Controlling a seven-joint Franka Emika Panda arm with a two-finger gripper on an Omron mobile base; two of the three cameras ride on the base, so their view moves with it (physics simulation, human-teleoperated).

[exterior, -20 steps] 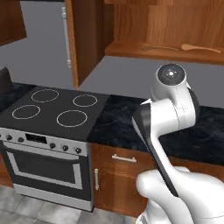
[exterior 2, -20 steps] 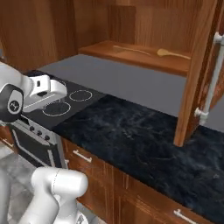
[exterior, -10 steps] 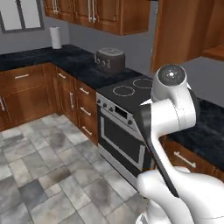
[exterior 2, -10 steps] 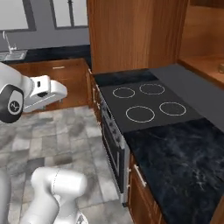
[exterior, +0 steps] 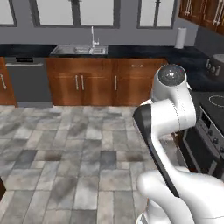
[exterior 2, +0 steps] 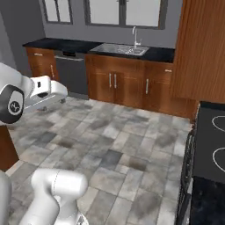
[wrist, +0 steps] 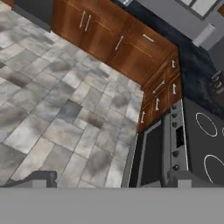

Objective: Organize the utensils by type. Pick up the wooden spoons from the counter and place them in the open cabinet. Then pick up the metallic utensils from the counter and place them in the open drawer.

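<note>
The wooden spoons, the metallic utensils and the open drawer are out of view. My gripper is open, with its two dark fingertips far apart and nothing between them. It hangs in the air above the tiled floor, pointing down beside the stove. In the right base view the white hand sticks out to the right from the arm at the left edge.
A sink sits in the dark counter along the far wall, over brown lower cabinets and a dishwasher. The stove stands at the right, with a toaster and a paper towel roll behind it. The open cabinet's wooden door hangs above the stove.
The whole picture has swung: the camera has turned away from the open cabinet and counter, past the stove, to the floor and sink wall. The arm keeps its pose, gripper still open.
</note>
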